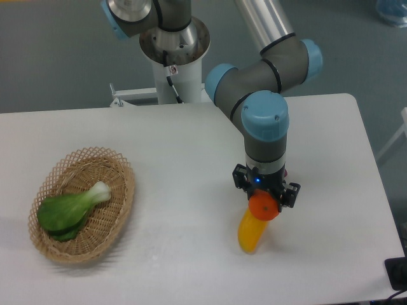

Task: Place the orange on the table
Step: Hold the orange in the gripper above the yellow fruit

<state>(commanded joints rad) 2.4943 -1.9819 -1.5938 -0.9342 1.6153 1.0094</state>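
The orange (263, 207) is small, round and bright orange. It sits between the fingers of my gripper (264, 202), which points straight down over the right half of the white table (184, 152). The gripper is shut on the orange and holds it slightly above the tabletop. A longer yellow-orange mango-shaped fruit (249, 235) lies on the table just below and in front of the orange, partly overlapped by it in this view. The fingertips are mostly hidden behind the orange.
A woven wicker basket (117, 203) stands at the left of the table with a green bok choy (67, 211) in it. The robot's base (173, 44) stands behind the table's far edge. The table's right edge is close to the arm.
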